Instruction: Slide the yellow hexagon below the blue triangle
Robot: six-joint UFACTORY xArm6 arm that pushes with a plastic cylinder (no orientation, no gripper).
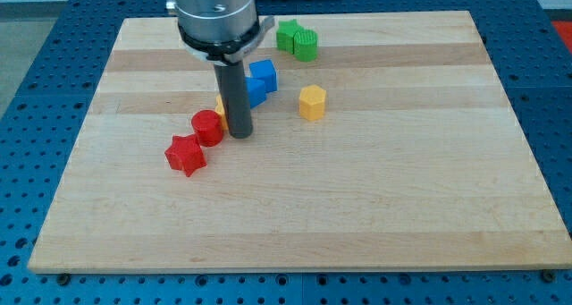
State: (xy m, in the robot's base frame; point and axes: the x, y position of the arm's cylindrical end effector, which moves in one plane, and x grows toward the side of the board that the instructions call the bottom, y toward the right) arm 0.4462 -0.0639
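Right of the counter's centre, toward the view's top, sits the small yellow hexagonal plastic block (pixel 311 101), standing flat and alone on bare wood. It looks light, rigid and smooth-sided, so I judge it will slide easily on the counter but may spin if pushed off-centre; the safest contact would be square on the middle of one flat side face, low down.

Just to its left, near but apart, are two blue plastic blocks touching each other: a blue block (pixel 263 75) toward the view's top and a second blue block (pixel 254 92) partly hidden behind the rod. Which of them is the blue triangle I cannot tell for certain.

My tip (pixel 239 134) rests on the counter below and left of the blue pair, well apart from the yellow hexagon. No jaws exist on this arm; only the dark straight rod shows.

Beside the tip on the view's left is a red round plastic block (pixel 207 127), and a red star-shaped block (pixel 186 155) lies just below-left of that. A sliver of another yellow block (pixel 219 105) peeks out behind the rod. Two green blocks (pixel 297 39) sit near the top edge of the pale wooden counter (pixel 402 207).
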